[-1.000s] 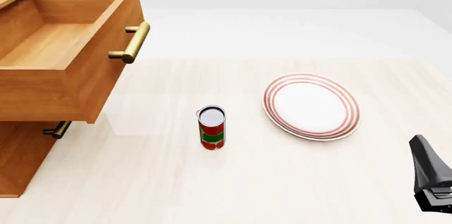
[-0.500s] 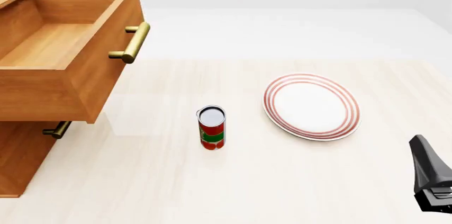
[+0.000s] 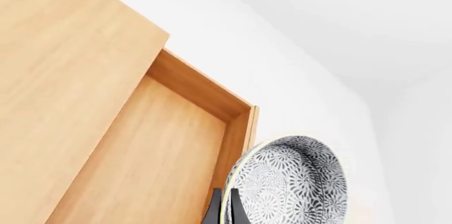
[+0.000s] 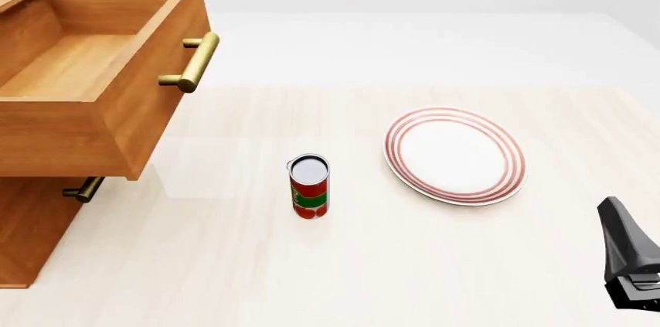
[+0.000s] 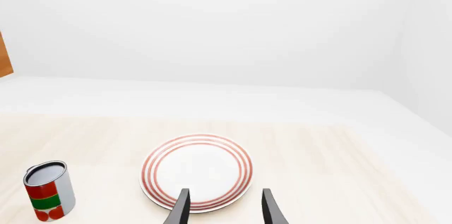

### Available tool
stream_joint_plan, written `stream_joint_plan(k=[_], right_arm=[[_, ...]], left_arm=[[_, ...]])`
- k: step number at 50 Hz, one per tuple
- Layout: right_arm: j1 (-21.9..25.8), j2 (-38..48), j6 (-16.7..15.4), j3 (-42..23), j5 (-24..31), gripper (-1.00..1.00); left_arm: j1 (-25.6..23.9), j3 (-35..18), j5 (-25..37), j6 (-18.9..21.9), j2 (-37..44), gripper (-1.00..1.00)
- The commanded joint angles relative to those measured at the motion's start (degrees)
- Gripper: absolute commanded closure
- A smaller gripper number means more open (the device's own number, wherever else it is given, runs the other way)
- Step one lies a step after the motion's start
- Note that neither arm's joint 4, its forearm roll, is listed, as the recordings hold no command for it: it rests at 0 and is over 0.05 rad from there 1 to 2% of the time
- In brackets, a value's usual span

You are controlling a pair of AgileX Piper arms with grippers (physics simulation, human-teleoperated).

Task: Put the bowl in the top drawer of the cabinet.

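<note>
Dark fingers (image 3: 214, 211) of the left gripper (image 3: 224, 212) pinch the rim of the bowl (image 3: 289, 181), so it hangs tilted on edge, high over the cabinet (image 4: 31, 219) and above the pulled-out top drawer (image 4: 93, 103), whose open box leaves the wooden floor bare beneath, ready, I'd guess, to receive it. Well apart on the table (image 4: 413, 265), the red-ringed plate (image 4: 455, 154) and the small can (image 4: 308, 186) sit untouched, while the right gripper (image 5: 224, 208) hovers near the plate, prongs spread and holding nothing, apparently just waiting.
</note>
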Motion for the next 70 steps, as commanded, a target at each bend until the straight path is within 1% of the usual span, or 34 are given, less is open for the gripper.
stream_joint_plan(k=[1, 16, 35, 53, 62, 70], right_arm=[[0.0, 0.0, 0.0, 0.0, 0.0, -1.0], [0.0, 0.0, 0.0, 0.0, 0.0, -1.0], [0.0, 0.0, -0.01, 0.0, 0.01, -1.0], [0.0, 0.0, 0.0, 0.0, 0.01, -1.0], [0.0, 0.0, 0.01, 0.0, 0.0, -1.0], [0.0, 0.0, 0.0, 0.0, 0.0, -1.0]], left_arm=[[2.08, -0.87, -0.17, 1.15, 1.53, 1.0], [3.44, -1.03, -1.09, 2.37, 4.31, 1.0], [5.49, -1.33, -1.37, 3.21, 5.82, 1.0], [5.48, 0.16, -2.3, 3.53, 6.62, 1.0], [5.69, 2.1, -3.49, 3.57, 6.96, 1.0], [6.08, 2.31, -3.89, 3.79, 7.5, 1.0]])
